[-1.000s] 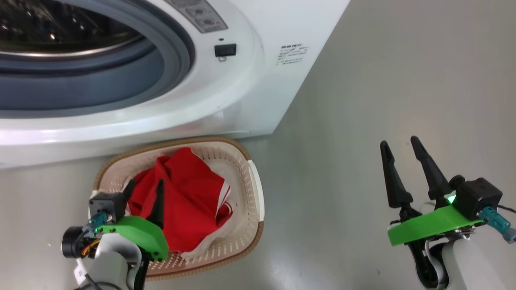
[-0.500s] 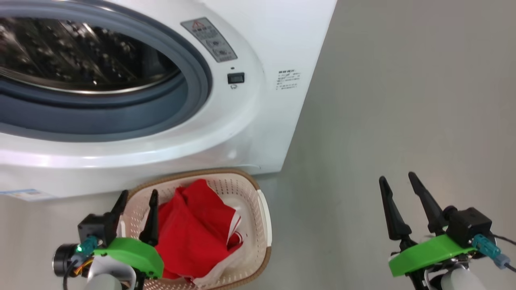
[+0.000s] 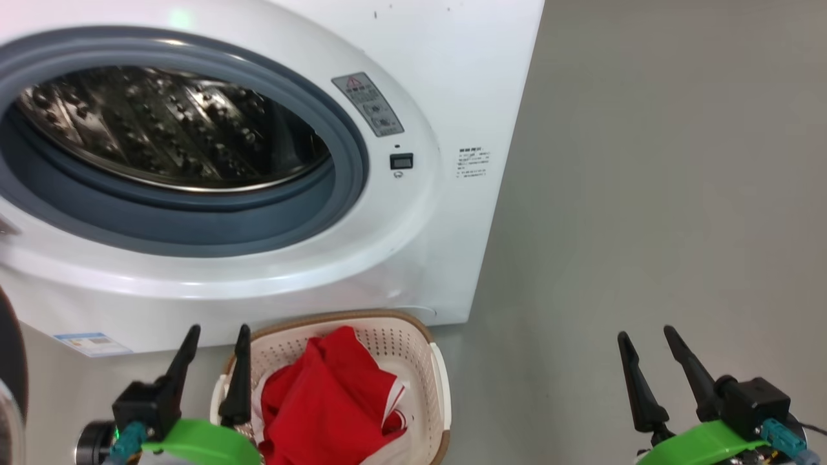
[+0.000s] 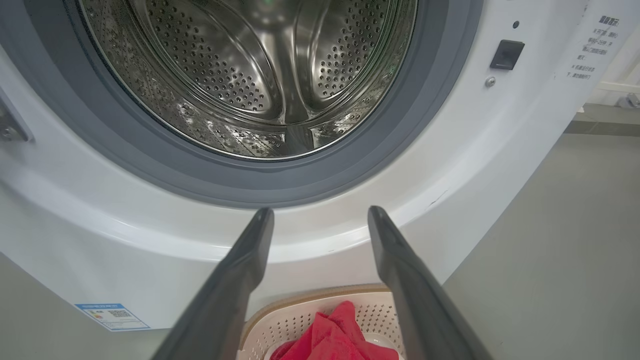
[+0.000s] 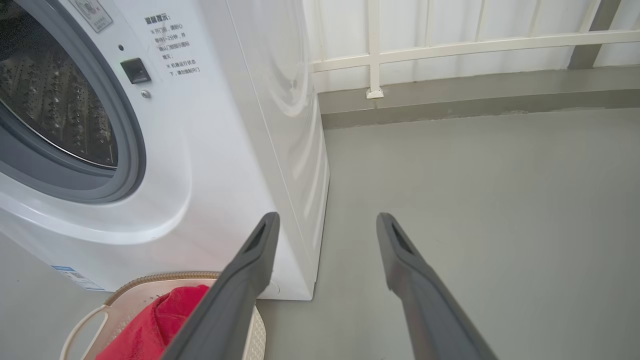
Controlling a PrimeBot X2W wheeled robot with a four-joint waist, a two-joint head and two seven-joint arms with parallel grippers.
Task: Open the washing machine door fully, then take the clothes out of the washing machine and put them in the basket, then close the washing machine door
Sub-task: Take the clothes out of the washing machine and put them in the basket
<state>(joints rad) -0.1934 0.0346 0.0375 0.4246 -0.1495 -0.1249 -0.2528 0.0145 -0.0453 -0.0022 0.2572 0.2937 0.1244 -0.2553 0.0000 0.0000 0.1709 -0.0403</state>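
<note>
The floor [image 3: 646, 194] around me is smooth, plain grey, with a soft pale sheen under mild, even light. Ahead on my right side it ends at a low grey kerb [image 5: 450, 102] running along a white wall [image 5: 500, 20] of upright panels. A white rail [image 5: 500, 46] crosses before that wall, carried on a white post [image 5: 372, 45] whose foot sits on the kerb.

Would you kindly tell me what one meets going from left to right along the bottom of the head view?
Edge of the washing machine door → left claw, open → basket holding the clothes → floor → right claw, open.
</note>
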